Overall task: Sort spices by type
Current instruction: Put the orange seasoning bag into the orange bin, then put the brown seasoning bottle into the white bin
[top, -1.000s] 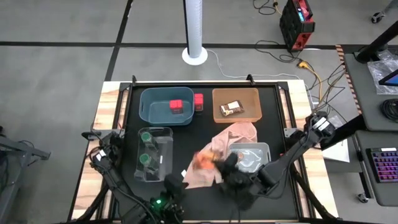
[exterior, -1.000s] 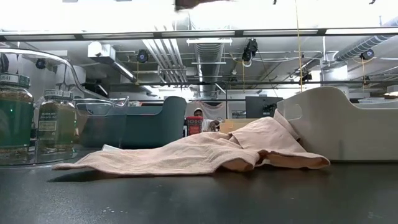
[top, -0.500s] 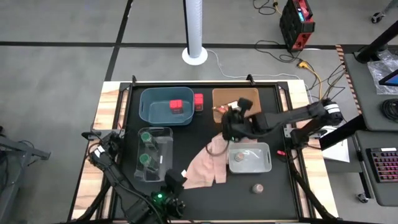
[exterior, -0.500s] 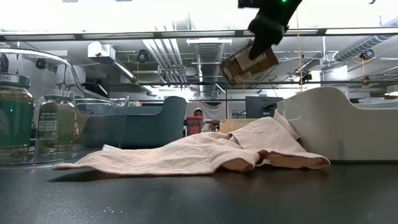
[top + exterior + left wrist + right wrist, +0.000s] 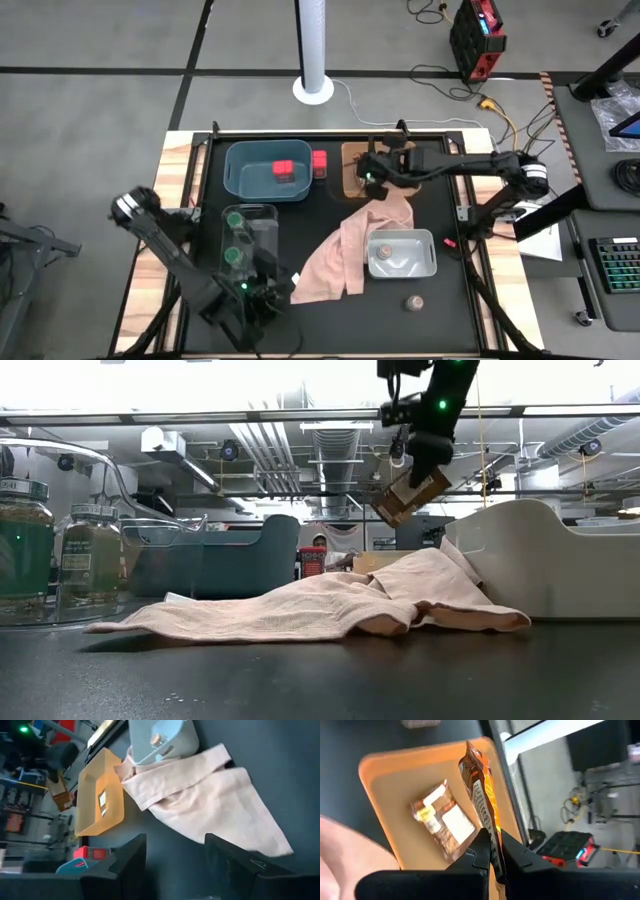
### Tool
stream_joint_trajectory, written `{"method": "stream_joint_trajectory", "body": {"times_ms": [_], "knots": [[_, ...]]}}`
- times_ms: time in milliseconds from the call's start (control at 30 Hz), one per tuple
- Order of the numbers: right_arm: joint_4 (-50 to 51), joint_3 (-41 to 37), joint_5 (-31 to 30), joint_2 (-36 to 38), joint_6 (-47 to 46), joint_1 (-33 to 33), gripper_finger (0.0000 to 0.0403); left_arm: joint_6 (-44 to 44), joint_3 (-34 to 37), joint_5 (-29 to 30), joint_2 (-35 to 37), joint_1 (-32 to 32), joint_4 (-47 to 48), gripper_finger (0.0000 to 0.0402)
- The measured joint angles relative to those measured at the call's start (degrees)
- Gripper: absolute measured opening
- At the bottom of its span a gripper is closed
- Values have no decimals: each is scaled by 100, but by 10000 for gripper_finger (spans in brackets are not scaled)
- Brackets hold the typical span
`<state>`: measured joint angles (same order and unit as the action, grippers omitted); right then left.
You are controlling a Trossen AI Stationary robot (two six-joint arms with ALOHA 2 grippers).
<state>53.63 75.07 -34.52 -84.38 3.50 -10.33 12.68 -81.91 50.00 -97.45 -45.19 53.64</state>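
Carried from the counter's middle toward its far edge, the right hand [image 5: 492,851] stays clamped on a flat orange-brown foil packet [image 5: 481,795], hanging edgewise directly above the orange plastic bin [image 5: 390,775].

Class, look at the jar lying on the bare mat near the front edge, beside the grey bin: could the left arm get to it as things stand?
Probably yes. The left gripper hovers open and empty at the front, near the pink cloth. The jar lies alone on bare mat; only the cloth's corner lies between.
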Motion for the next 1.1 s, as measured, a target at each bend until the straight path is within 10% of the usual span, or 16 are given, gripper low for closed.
{"method": "stream_joint_trajectory", "body": {"times_ms": [500,1100], "knots": [[-847,-448,1290,-7,810,-1127,20,-356,2944,67,2009,349,-2855,184],[-791,-518,1549,146,-552,-945,209,-750,3388,52,2345,501,-3820,184]]}}
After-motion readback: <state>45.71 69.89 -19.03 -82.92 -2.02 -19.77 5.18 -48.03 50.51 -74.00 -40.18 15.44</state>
